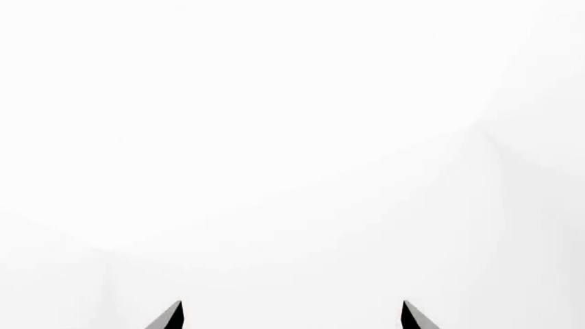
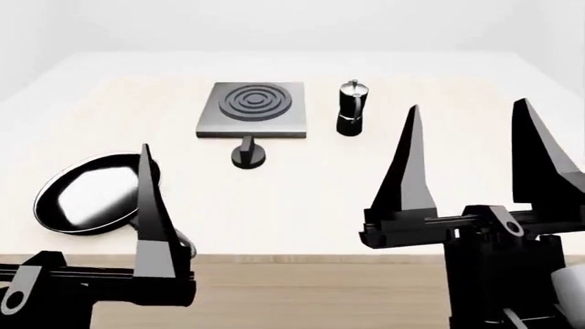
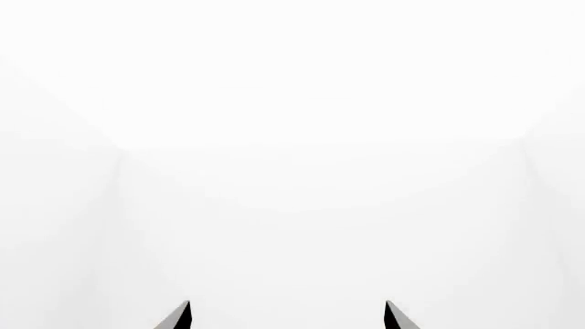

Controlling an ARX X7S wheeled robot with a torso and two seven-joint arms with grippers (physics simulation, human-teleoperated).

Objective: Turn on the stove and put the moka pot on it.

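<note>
The stove [image 2: 251, 110], a grey square slab with a ringed burner, lies at the far middle of the table. Its round black knob [image 2: 248, 156] stands just in front of it. The moka pot [image 2: 351, 108], black with a silvery top, stands upright to the right of the stove. My right gripper [image 2: 468, 113] is open and empty, raised near the table's front edge, well short of the pot. My left gripper [image 1: 292, 303] is open and empty. In the head view only one of its fingers [image 2: 151, 205] shows, at the lower left. Both wrist views show only white beyond the fingertips, as with my right gripper [image 3: 287, 303].
A black frying pan [image 2: 87, 195] lies at the front left of the table [image 2: 302, 205], partly behind my left finger. The table's wooden front edge [image 2: 292, 259] runs just ahead of both grippers.
</note>
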